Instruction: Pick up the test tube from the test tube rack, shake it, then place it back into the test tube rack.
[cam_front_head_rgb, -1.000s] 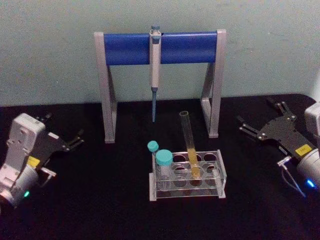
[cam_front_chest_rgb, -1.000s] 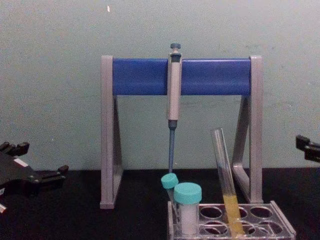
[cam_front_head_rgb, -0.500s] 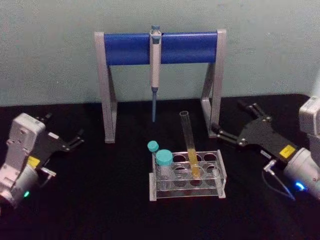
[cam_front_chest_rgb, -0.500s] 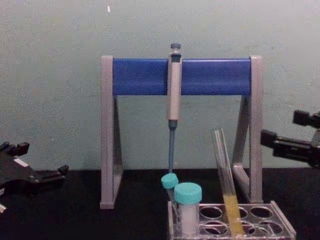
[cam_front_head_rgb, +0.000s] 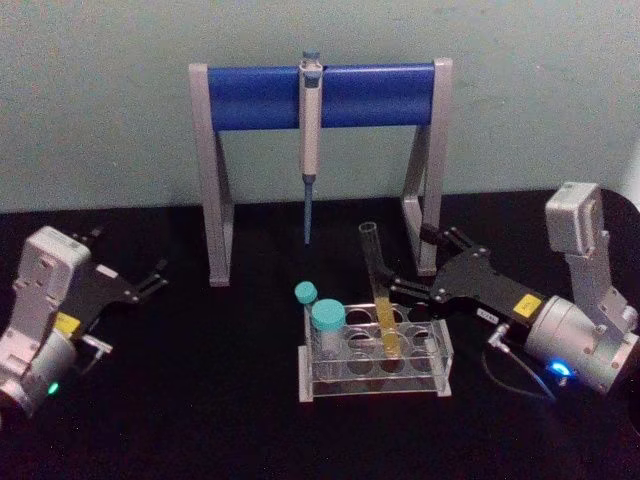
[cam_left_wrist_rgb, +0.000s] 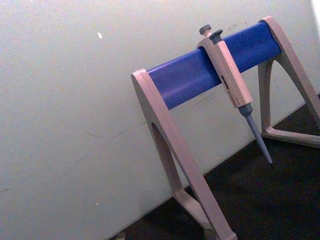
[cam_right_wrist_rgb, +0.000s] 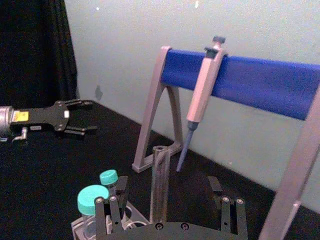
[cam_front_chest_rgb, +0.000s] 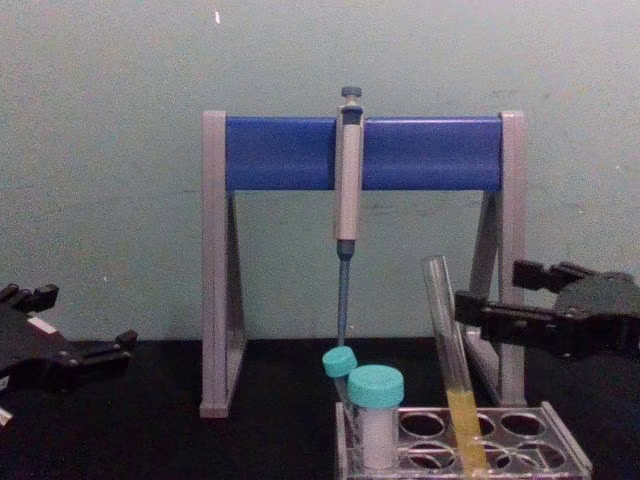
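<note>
Test tube (cam_front_head_rgb: 378, 290) aslant in the test tube rack (cam_front_head_rgb: 375, 392), just ahead of the wide-open right claw (cam_front_head_rgb: 408, 260).

Plain pale green wall (cam_front_head_rgb: 100, 100) with a few small marks, black surface (cam_front_head_rgb: 200, 400) in front, dark curtain (cam_right_wrist_rgb: 30, 50) off to one side.

The test tube (cam_front_head_rgb: 379, 290) stands in the test tube rack (cam_front_head_rgb: 420, 375), in a hole near its middle: a long, thin, clear glass tube, open-topped, with yellow liquid in its lower part. It leans slightly, mouth tipped to the left. The rack, low and translucent with rows of round holes, sits flat on the black table (cam_front_head_rgb: 200, 400)
</note>
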